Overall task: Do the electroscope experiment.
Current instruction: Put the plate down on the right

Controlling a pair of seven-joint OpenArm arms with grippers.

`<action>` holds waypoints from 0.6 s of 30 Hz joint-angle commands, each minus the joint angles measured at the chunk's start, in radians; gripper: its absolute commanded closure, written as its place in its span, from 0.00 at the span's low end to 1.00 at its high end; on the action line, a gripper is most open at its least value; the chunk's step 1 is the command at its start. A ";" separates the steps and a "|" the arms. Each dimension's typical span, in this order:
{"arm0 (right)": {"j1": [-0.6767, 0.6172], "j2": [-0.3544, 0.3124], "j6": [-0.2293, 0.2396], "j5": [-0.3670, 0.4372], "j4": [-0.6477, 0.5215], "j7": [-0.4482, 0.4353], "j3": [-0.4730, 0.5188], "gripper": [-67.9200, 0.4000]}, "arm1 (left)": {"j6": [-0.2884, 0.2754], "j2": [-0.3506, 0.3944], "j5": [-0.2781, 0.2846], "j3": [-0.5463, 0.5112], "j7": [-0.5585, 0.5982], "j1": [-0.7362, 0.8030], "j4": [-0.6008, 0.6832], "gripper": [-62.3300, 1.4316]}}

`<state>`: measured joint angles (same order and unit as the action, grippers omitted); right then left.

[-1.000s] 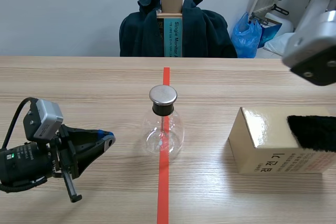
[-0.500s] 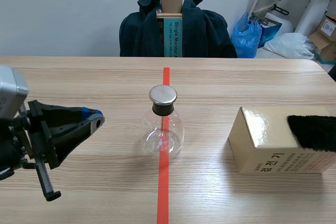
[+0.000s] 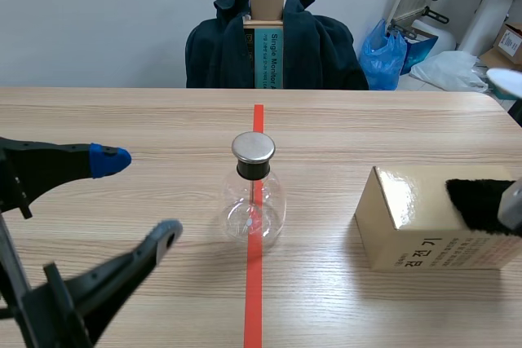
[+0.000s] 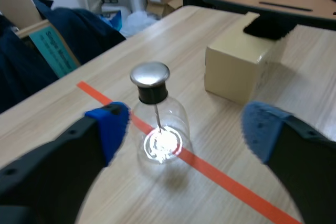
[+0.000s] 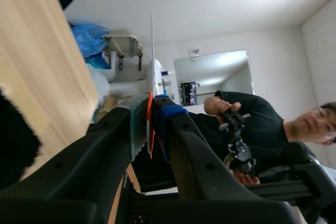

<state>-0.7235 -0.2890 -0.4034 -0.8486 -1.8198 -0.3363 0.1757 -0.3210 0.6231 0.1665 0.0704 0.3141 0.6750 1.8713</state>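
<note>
The electroscope point(image 3: 254, 197), a clear glass flask, stands upright on the wooden table point(image 3: 163, 120), on the orange-red tape line near the table's middle. A black stopper point(image 3: 253, 170) closes its neck and a round metal cap point(image 3: 253, 147) sits on top. In the left wrist view a thin rod point(image 4: 157, 115) runs down from the stopper to a bright foil piece point(image 4: 163, 144) low in the bulb. The left gripper point(image 3: 139, 201) hangs to the flask's left with its fingers spread wide. The flask lies ahead of the gap, apart from both blue pads point(image 4: 110, 124). To the flask's right, well apart, lies a cardboard box point(image 3: 416, 234) with a piece of black fur point(image 3: 481, 201) on its top. The right gripper point(image 5: 149, 114) is raised and tilted, its pads pressed together on a thin flat sheet point(image 5: 152, 51) seen edge-on, which sticks out past the fingertips. Beyond the table's far edge stands a chair draped with a dark jacket point(image 3: 326, 46), and beside it a blue plastic bag point(image 3: 383, 55).
</note>
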 commanded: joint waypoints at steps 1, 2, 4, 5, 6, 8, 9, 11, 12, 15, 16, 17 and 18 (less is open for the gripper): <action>0.012 0.001 -0.014 -0.005 0.009 -0.006 -0.019 0.98 | 0.014 -0.002 -0.020 -0.016 0.016 0.031 0.023 0.07; 0.013 0.001 -0.015 -0.013 0.020 -0.006 -0.031 0.98 | 0.020 -0.002 -0.026 -0.021 0.017 0.050 0.034 0.04; 0.032 0.001 -0.021 -0.022 0.050 0.000 -0.058 0.98 | 0.021 -0.002 -0.027 -0.036 0.016 0.082 0.058 0.01; 0.047 0.002 -0.026 -0.028 0.066 0.006 -0.072 0.98 | 0.021 -0.002 -0.033 -0.045 0.009 0.095 0.072 0.00; 0.061 0.006 -0.027 -0.037 0.083 0.014 -0.086 0.98 | 0.021 -0.002 -0.039 -0.056 -0.010 0.108 0.090 0.00; 0.084 0.018 -0.037 -0.062 0.114 0.020 -0.106 0.98 | 0.021 -0.002 -0.040 -0.078 -0.042 0.129 0.122 0.00; 0.090 0.020 -0.042 -0.069 0.130 0.019 -0.117 0.98 | 0.021 -0.002 -0.040 -0.086 -0.051 0.134 0.137 0.00; 0.092 0.021 -0.056 -0.075 0.154 0.015 -0.141 0.98 | 0.021 -0.002 -0.040 -0.097 -0.060 0.145 0.163 0.00; 0.092 0.024 -0.057 -0.084 0.164 0.016 -0.153 0.98 | 0.021 -0.002 -0.039 -0.099 -0.078 0.145 0.174 0.00; 0.095 0.044 -0.060 -0.115 0.194 0.017 -0.179 0.98 | 0.021 -0.002 -0.039 -0.101 -0.117 0.145 0.198 0.00; 0.095 0.050 -0.062 -0.125 0.204 0.016 -0.188 0.98 | 0.021 -0.002 -0.038 -0.101 -0.130 0.145 0.204 0.00; 0.095 0.052 -0.065 -0.135 0.214 0.017 -0.198 0.98 | 0.021 -0.002 -0.035 -0.101 -0.134 0.145 0.207 0.00; 0.095 0.054 -0.069 -0.140 0.225 0.017 -0.207 0.98 | 0.021 0.000 -0.035 -0.101 -0.133 0.145 0.210 0.00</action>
<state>-0.6292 -0.2310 -0.4557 -0.9932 -1.5852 -0.3164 -0.0322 -0.3065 0.6235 0.1207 -0.0334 0.1638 0.8200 2.0636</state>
